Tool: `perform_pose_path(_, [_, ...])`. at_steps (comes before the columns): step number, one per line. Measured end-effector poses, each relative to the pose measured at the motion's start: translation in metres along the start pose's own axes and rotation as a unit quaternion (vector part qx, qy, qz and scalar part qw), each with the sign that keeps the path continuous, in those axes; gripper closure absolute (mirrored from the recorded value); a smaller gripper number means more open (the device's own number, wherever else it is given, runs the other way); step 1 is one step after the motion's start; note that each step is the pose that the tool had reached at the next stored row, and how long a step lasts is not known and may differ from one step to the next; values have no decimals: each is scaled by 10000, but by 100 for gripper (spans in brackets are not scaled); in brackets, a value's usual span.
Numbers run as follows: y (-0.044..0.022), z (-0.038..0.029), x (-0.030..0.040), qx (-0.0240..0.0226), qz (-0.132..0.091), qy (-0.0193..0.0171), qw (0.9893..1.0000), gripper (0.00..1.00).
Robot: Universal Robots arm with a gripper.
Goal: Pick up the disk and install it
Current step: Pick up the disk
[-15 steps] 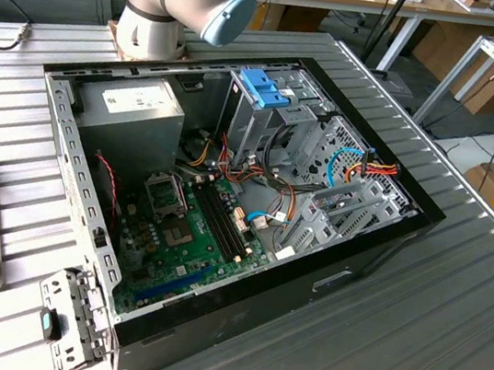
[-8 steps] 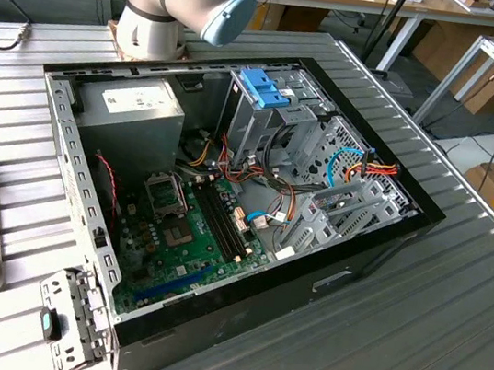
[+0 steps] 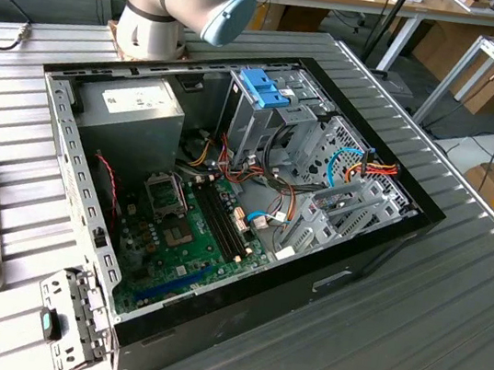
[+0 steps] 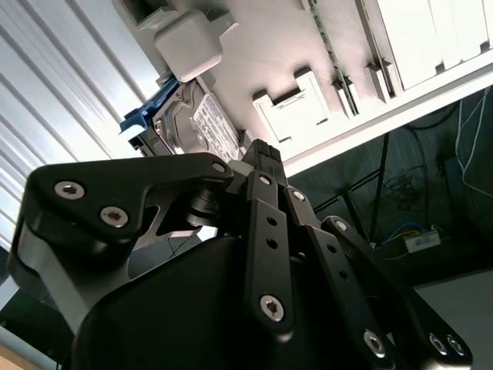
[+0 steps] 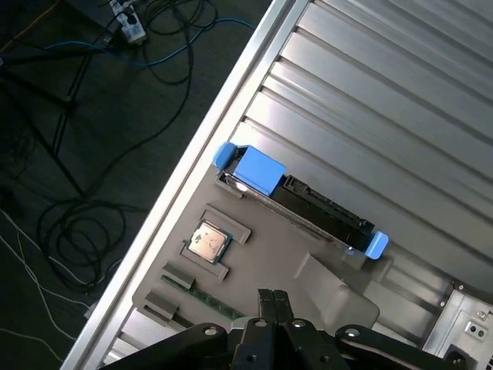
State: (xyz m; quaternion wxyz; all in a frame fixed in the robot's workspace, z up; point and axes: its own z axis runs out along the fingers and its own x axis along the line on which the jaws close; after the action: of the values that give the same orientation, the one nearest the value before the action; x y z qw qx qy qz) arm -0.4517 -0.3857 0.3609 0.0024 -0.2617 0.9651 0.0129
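Note:
The disk (image 5: 308,206) stands on its long edge in a slot of a grey holder plate (image 5: 327,289), with a light-blue carrier (image 5: 254,171) wrapped around its ends. In the second wrist view the disk (image 4: 202,123) shows its grey metal face and white label, with a blue rail beside it. In both wrist views my gripper (image 5: 272,297) (image 4: 258,149) hovers a short way off the disk, apart from it. Its black fingertips are pressed together, shut on nothing.
An open computer case (image 3: 379,233) lies on the ribbed metal table, with a blue bracket (image 3: 266,88) in its drive cage and a grey power-supply box (image 3: 132,112). A processor chip (image 5: 209,241) and a memory stick (image 5: 202,297) sit in the holder plate. The table edge (image 5: 192,177) runs close by.

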Motion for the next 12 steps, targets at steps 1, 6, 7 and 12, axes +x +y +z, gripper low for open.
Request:
perform_pose_path(1, [0, 0, 0, 0, -32, 1, 10000, 90])
perform_pose_path(6, [0, 0, 0, -1, -217, 6, 9998, 90])
perform_pose_path(7, [0, -1, 0, -1, -245, 7, 9997, 90])
perform_pose_path(12, [0, 0, 0, -2, -420, 12, 9991, 90])
